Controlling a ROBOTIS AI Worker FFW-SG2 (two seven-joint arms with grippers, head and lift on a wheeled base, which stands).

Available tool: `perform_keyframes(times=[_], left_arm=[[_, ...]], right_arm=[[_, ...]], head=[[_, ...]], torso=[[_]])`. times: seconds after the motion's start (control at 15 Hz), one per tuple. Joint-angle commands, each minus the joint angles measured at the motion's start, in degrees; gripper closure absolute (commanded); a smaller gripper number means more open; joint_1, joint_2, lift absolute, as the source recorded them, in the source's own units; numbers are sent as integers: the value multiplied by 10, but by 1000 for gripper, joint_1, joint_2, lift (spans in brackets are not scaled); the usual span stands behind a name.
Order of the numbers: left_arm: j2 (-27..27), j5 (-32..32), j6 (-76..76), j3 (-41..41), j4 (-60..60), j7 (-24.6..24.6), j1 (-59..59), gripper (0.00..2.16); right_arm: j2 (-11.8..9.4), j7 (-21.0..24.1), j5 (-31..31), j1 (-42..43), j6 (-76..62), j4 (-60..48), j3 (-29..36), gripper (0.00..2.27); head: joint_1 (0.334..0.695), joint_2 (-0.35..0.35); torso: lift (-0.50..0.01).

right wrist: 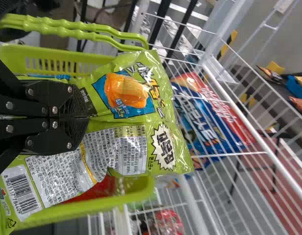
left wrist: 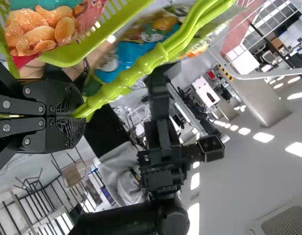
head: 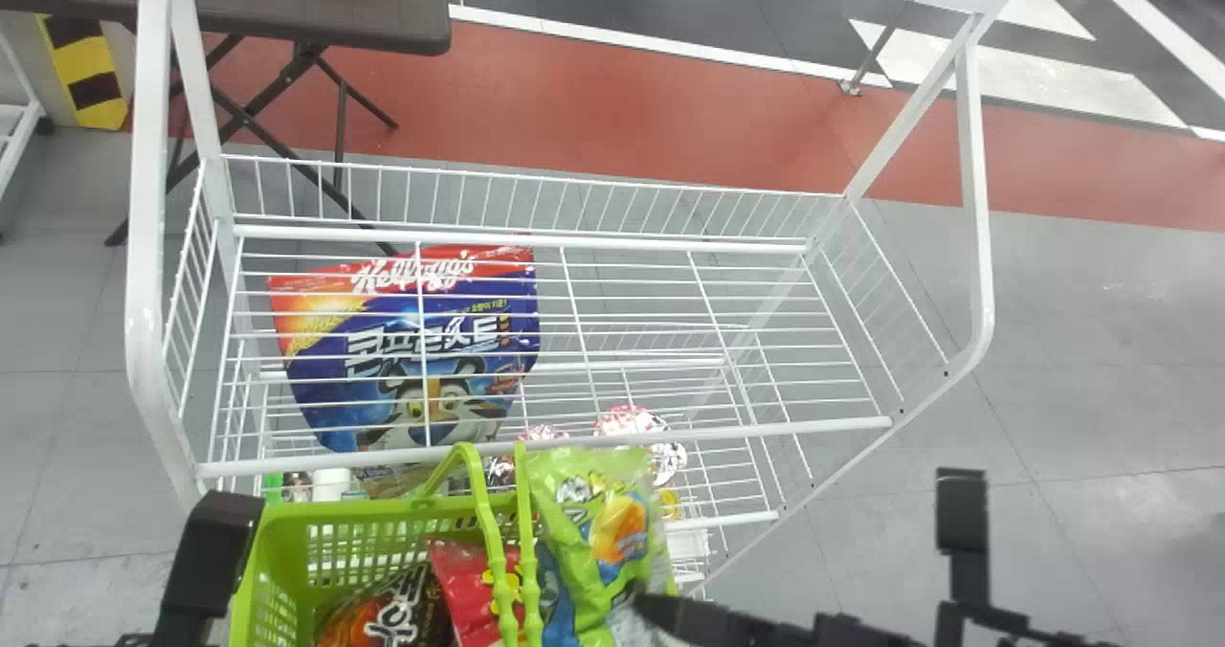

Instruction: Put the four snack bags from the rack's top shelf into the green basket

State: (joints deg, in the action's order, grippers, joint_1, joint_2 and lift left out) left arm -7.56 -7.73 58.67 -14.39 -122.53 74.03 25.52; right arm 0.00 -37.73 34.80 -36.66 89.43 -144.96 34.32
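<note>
Green basket (head: 273, 523): before the rack's (head: 545, 438) front edge, toward its left corner
Blue bag (head: 383, 341): under the top shelf's wires, near the left edge
Dark bag (head: 397, 609): inside the basket
Red bag (head: 469, 580): just beside it, inside
Handles (head: 478, 503): clenched in the left gripper (left wrist: 80, 116)
Green bag (head: 574, 503): over the basket's right edge, gripped by the right gripper (head: 651, 609)

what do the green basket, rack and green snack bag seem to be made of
Green basket: probably moulded plastic, slightly glossy, with slots in its wall. Rack: likely metal, painted or coated white, given its thin bars and bent tubes. Green snack bag: thin, shiny film, going by creases and glare; plastic or foil-lined, unclear.
</note>
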Motion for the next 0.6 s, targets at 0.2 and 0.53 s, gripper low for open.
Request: perform_keyframes(times=[0.2,0.53], left_arm=[[0,-2,-5,1,-4,6,7,1663],[-1,-2,-5,1,-5,7,9,1659]], right_arm=[[1,13,-76,-20,6,61,-91,2246],[-4,46,-117,-24,-51,82,-98,2243]], head=[[695,-350],[695,-350]], torso=[[0],[0]])
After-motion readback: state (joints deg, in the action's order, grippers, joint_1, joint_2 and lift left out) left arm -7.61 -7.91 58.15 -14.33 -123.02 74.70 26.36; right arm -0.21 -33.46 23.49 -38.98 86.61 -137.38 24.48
